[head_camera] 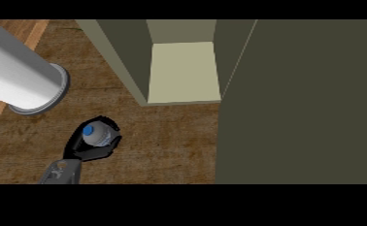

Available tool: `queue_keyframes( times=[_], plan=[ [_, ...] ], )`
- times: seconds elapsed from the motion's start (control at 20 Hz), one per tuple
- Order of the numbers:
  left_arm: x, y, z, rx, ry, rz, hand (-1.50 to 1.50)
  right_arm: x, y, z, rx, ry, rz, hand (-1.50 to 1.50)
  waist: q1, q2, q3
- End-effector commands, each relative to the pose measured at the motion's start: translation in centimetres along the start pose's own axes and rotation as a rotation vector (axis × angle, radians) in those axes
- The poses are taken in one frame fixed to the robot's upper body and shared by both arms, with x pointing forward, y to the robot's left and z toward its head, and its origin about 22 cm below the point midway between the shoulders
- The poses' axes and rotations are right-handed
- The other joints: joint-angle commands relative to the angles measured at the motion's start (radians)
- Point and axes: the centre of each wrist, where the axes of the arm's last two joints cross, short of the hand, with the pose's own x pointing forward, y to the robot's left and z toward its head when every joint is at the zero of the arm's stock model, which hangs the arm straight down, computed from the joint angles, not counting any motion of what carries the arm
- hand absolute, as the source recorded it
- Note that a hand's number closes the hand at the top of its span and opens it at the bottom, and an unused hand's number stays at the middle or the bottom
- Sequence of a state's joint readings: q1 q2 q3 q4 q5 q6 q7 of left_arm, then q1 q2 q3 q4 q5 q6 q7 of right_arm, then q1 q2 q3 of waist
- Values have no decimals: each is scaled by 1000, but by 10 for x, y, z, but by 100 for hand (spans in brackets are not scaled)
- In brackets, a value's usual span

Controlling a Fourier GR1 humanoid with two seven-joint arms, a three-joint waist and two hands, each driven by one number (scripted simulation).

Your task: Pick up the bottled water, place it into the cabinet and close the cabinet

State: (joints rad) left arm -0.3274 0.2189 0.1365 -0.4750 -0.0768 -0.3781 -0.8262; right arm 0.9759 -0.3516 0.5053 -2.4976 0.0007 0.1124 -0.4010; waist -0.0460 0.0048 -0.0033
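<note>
I see one black hand [90, 147] at the lower left, fingers and thumb curled round the bottled water [95, 134], whose blue cap faces up at me. The bottle stands over the wooden tabletop [165, 137], below and left of the cabinet [183, 70]. The cabinet's pale shelf shows inside its open front, and its dark door [294, 104] fills the right side. A white cylinder [28, 82] lies at upper left.
</note>
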Motion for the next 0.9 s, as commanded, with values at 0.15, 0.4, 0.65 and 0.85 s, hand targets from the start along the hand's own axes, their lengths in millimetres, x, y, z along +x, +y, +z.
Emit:
queue_keyframes(
  times=[0.15, 0.4, 0.65, 0.85],
  plan=[
    [-10, -5, 6, -25, -143, -134, 150, 35, 7, -9, -18, -37, 47, -150, 10, 2, -2],
    [-38, -57, 17, 138, -130, -154, 150, 24, 11, -8, -31, -32, 31, -150, 27, -3, 0],
    [-34, -79, 6, 151, -179, -78, 150, 32, 9, -4, -26, -14, 36, -150, 34, -8, 2],
    [-23, -91, -18, 114, -176, -51, 150, 24, -2, -2, -27, -26, 16, -150, 35, -7, 3]
  ],
)
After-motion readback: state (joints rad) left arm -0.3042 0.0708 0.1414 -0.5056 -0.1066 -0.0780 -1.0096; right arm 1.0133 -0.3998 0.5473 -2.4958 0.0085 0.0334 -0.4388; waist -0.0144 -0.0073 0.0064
